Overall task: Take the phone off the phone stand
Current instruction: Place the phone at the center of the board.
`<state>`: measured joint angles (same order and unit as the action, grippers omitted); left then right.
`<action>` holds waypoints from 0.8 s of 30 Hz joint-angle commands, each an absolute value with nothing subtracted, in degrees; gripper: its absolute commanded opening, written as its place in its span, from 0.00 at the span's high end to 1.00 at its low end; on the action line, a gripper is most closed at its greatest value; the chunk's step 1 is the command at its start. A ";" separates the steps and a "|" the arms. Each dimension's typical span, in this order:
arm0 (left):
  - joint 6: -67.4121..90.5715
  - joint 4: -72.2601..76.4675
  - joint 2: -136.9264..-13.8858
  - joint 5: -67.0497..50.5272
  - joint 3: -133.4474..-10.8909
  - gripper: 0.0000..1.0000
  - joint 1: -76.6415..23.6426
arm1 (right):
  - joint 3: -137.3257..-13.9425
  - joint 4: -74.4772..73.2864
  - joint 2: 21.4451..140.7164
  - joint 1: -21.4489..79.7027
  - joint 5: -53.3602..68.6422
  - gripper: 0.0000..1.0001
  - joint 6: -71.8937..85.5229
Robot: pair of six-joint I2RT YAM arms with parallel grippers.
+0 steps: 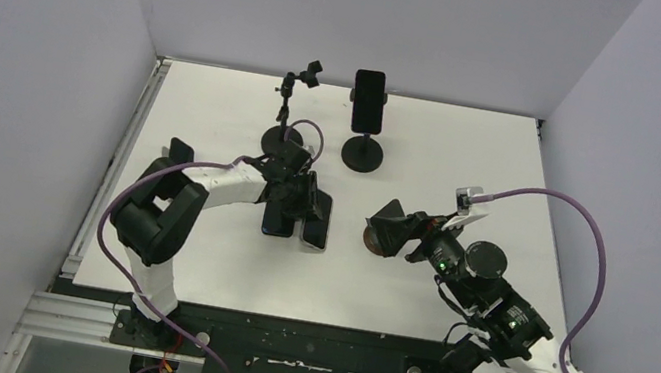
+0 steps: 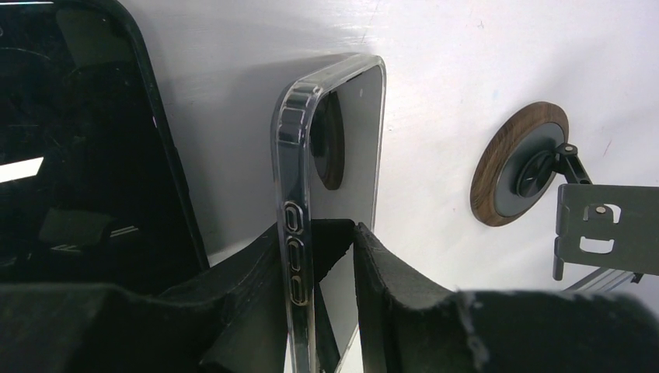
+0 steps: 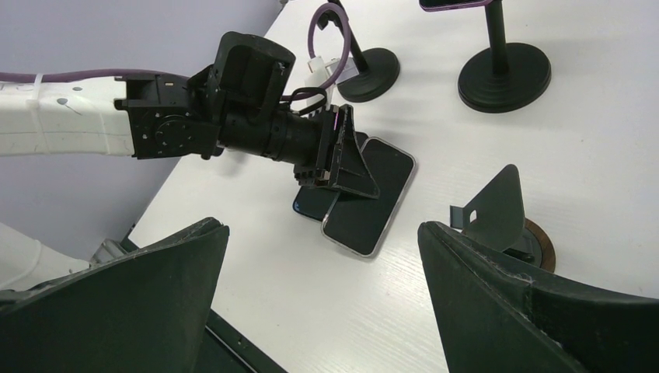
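Narrowly parted left jaws astride a clear-cased dark-screened phone, whether they grip it cannot be told, phone tilted up on the white tabletop beside a black phone, black round-based phone stand beyond them, right jaws spread wide.

Left gripper over phones, white table

From above, the left gripper covers the upper end of the dark phone and part of the clear-cased phone's left edge, and the right gripper hides most of the wooden-disc stand. In the left wrist view the dark phone is cut by the left edge, the clear-cased phone by the bottom — whether the fingers press it or only flank it cannot be told. The right wrist view leaves only a sliver of the mounted phone at its top edge.
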<state>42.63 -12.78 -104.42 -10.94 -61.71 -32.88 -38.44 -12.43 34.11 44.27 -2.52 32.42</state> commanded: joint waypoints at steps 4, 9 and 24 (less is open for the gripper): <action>40.45 -15.44 -101.68 -9.11 -62.40 0.68 -32.35 | -38.14 -9.49 33.77 44.16 -2.35 0.00 33.04; 40.20 -16.05 -101.55 -8.66 -62.39 0.67 -32.17 | -37.88 -9.91 33.23 44.14 -2.53 0.00 33.22; 37.72 -19.82 -100.11 -7.26 -63.53 0.66 -31.73 | -37.44 -9.73 32.92 44.21 -2.55 0.00 33.49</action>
